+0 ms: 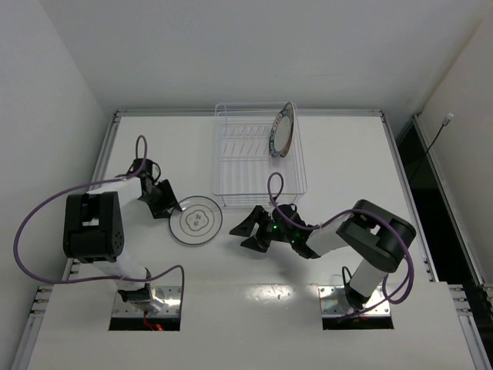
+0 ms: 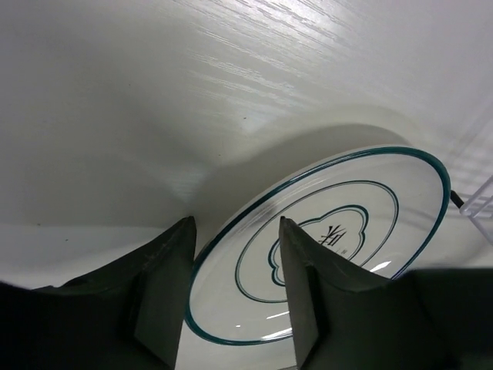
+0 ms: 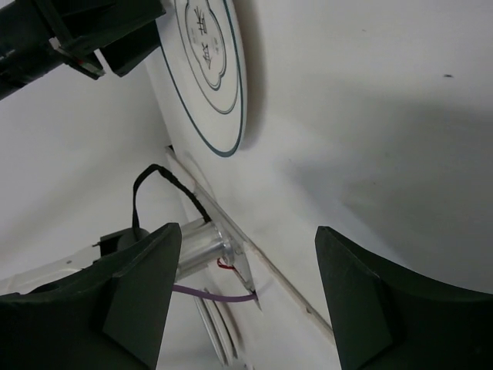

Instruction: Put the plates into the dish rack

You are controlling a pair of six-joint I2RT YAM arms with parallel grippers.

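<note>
The white plate with thin dark rings (image 1: 196,220) lies flat and face up on the table (image 1: 347,154), just off the near left corner of the dish rack (image 1: 231,166), its grey centre figure showing. The left gripper (image 1: 169,205) sits low at this plate's left rim, pointing right across it. In the left wrist view its fingers (image 2: 166,285) stand apart with the near rim of the plate (image 2: 323,239) showing in the gap. Whether either finger touches the rim cannot be told. The right gripper (image 1: 240,236) is just beside the plate on its right, pointing left toward it, with its jaws spread wide and nothing between them. The right wrist view shows mostly bare table and part of the other arm between the fingers (image 3: 146,285), with the ringed plate (image 3: 212,69) beyond. The rack's long axis runs away from the arms. A dark-rimmed plate (image 1: 283,129) stands on edge at the rack's far right, leaning, its edge line running along the rack's length and its face turned left.
</note>
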